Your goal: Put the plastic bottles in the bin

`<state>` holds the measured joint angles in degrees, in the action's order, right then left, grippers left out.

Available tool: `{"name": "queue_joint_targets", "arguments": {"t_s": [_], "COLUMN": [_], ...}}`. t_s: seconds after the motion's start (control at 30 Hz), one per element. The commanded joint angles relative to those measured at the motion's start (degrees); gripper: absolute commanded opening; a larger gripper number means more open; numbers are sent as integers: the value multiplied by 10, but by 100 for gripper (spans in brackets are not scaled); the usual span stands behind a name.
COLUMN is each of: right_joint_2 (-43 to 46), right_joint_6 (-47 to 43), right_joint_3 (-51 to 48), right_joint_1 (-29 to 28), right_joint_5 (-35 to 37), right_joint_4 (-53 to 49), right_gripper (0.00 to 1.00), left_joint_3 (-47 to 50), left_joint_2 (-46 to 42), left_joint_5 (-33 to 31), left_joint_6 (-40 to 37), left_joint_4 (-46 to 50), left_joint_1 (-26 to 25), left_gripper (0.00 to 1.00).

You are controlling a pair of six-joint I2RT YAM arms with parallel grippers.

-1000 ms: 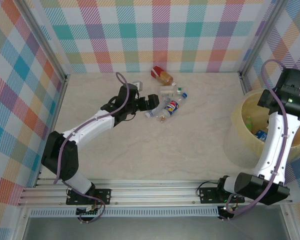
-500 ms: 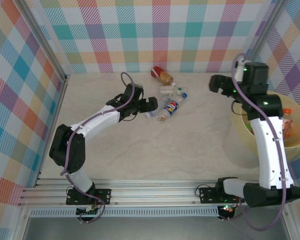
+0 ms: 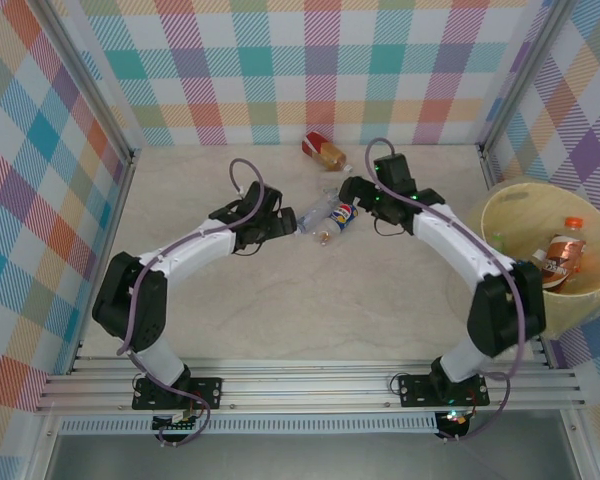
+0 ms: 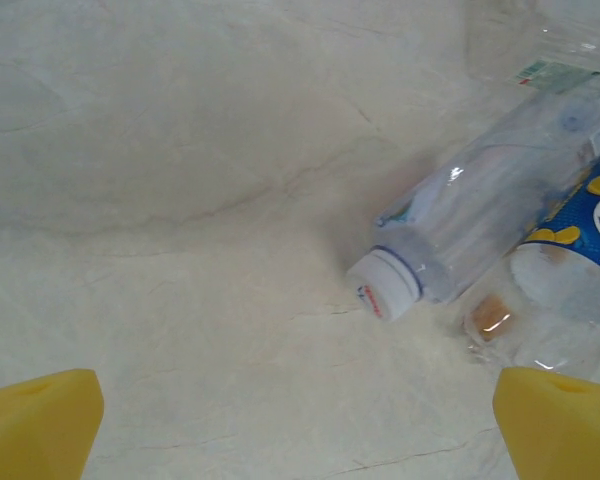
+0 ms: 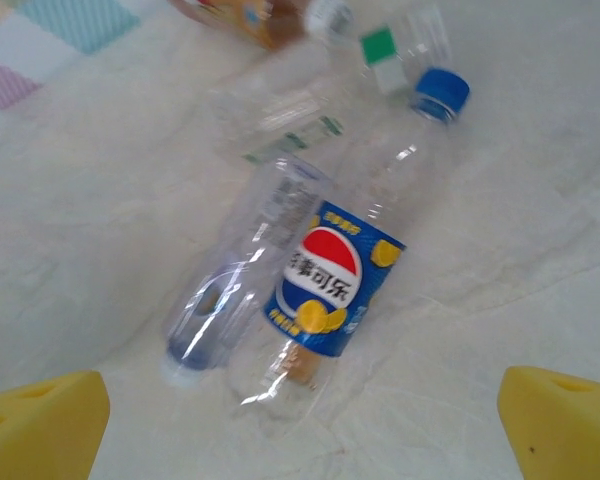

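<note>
Left gripper (image 3: pixel 283 222) sits mid-frame in the top view, fingers apart with nothing between them, low over the table (image 3: pixel 380 290) just left of the bottle cluster. Left wrist view: white-capped clear bottle (image 4: pixel 470 220) lies on its side at right centre, cap toward the yellow pads (image 4: pixel 35 425), touching the blue-label bottle (image 4: pixel 570 265) at the right edge. Right gripper (image 3: pixel 348 190) is just right of the cluster, fingers apart, empty. Right wrist view: green-capped bottle (image 5: pixel 385 45) at top. Brown-liquid bottle (image 3: pixel 325 152) upper centre, apart from the cluster. Bin (image 3: pixel 505 215) at right edge holds an orange-capped bottle (image 3: pixel 562 252)
</note>
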<state>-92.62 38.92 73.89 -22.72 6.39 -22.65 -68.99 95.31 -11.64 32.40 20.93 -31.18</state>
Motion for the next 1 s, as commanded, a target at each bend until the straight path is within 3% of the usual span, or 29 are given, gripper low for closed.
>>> {"name": "queue_joint_targets", "arguments": {"t_s": [0.0, 0.23, 0.47, 0.7, 0.97], "right_joint_2": [-58, -167, -244, -250, -256], "right_joint_6": [104, 150, 133, 127, 118], "right_joint_3": [37, 76, 121, 100, 93], "right_joint_1": [-2, -4, -3, -2, 4], "right_joint_5": [48, 47, 20, 58, 40], "right_joint_4": [9, 33, 32, 3, 20], "right_gripper": [100, 91, 83, 79, 76], "left_joint_3": [17, 35, 42, 44, 45], "left_joint_2": [-33, -51, -48, -48, -44], "left_joint_5": [-18, -23, -22, -25, -22], "left_joint_6": [17, 19, 22, 21, 25], "left_joint_4": [7, 11, 11, 14, 14], "left_joint_1": [12, 23, 28, 28, 29], "left_gripper": [100, 100, 100, 100, 100]}}
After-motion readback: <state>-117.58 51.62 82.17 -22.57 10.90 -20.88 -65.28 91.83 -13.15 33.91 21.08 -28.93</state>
